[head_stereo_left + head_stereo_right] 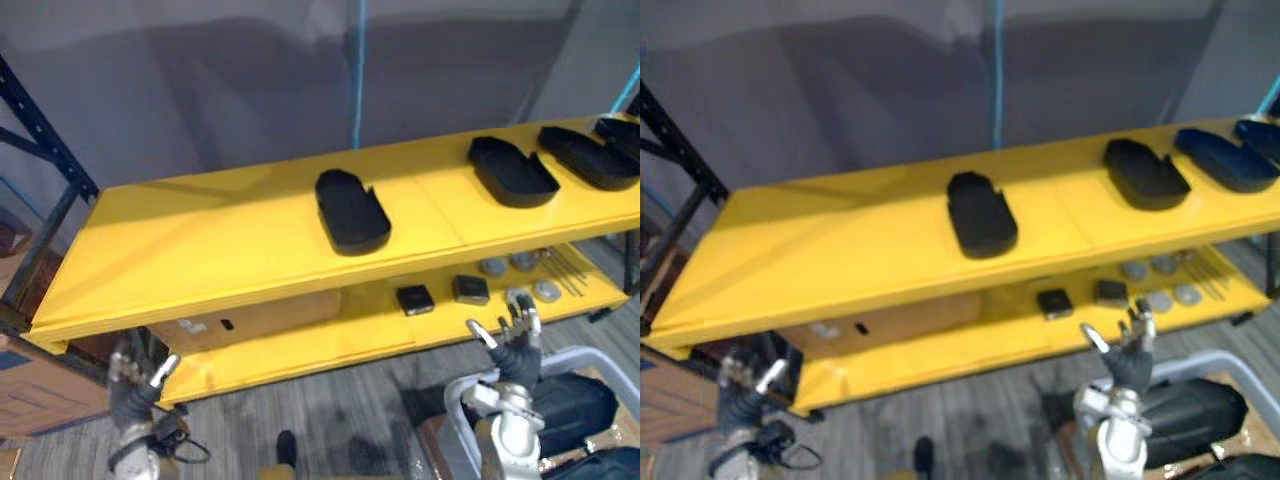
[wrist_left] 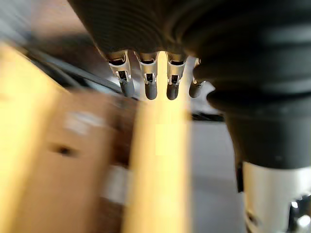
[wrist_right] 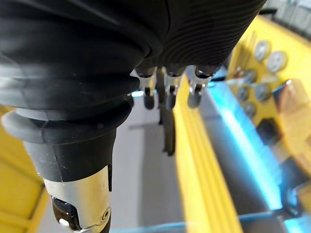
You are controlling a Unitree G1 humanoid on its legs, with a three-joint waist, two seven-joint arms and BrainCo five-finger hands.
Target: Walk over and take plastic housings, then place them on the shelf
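Several black plastic housings lie on the yellow upper shelf [image 1: 200,250]: one in the middle [image 1: 351,210], one further right [image 1: 512,170], another at the right end [image 1: 588,156]. My left hand [image 1: 135,385] hangs low at the lower left, below the shelf's front edge, fingers [image 2: 148,80] straight and holding nothing. At the lower right my right hand [image 1: 512,340] is raised in front of the lower shelf, fingers [image 3: 167,90] spread and empty.
The lower yellow shelf [image 1: 330,345] carries a cardboard box [image 1: 250,318], two small dark blocks [image 1: 414,299], grey discs [image 1: 520,265] and thin rods. A dark blue rack post [image 1: 45,150] stands at the left. Black plastic housings lie in a grey bin at the lower right.
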